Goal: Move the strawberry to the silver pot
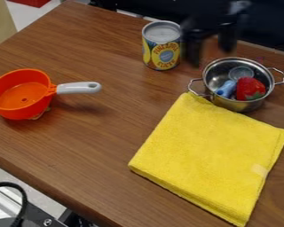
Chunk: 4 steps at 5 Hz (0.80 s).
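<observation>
At the top of the camera view the gripper [211, 46] hangs between the can and the silver pot, up and to the left of the pot, its two fingers apart and nothing between them. Inside the silver pot [213, 71], at its right side, lies the red strawberry [247, 87], its green leafy end toward the lower right. A blue object [226, 89] and a clear round piece [242, 73] are in the pot with it. The gripper is blurred and does not touch the strawberry.
A folded yellow cloth [207, 153] lies below the pot and reaches its rim in the view. A pineapple can [161, 48] stands at the back, left of the gripper. At the left is an orange toy pan [20, 95] with a grey-white handle pointing right.
</observation>
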Each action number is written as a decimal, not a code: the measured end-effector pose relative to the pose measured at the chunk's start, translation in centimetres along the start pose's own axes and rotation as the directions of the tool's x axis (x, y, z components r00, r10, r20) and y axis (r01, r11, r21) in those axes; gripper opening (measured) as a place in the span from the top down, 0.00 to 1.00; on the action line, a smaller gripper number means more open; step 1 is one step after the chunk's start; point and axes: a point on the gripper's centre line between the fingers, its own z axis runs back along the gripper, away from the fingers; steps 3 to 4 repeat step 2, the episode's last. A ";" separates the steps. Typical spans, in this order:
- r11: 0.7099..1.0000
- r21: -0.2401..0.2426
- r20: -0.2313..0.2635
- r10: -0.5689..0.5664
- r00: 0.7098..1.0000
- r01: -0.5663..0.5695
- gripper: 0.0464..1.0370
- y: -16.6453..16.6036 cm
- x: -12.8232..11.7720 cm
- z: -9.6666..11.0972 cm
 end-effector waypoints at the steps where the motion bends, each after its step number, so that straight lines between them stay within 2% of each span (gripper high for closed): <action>1: 0.999 -0.007 0.004 -0.050 0.999 0.050 0.04 3.0 2.3 0.8; 2: 0.991 0.014 0.030 -0.133 0.991 0.133 0.04 6.5 4.4 0.4; 4: 0.991 0.014 0.030 -0.133 0.991 0.133 0.04 6.5 4.4 0.4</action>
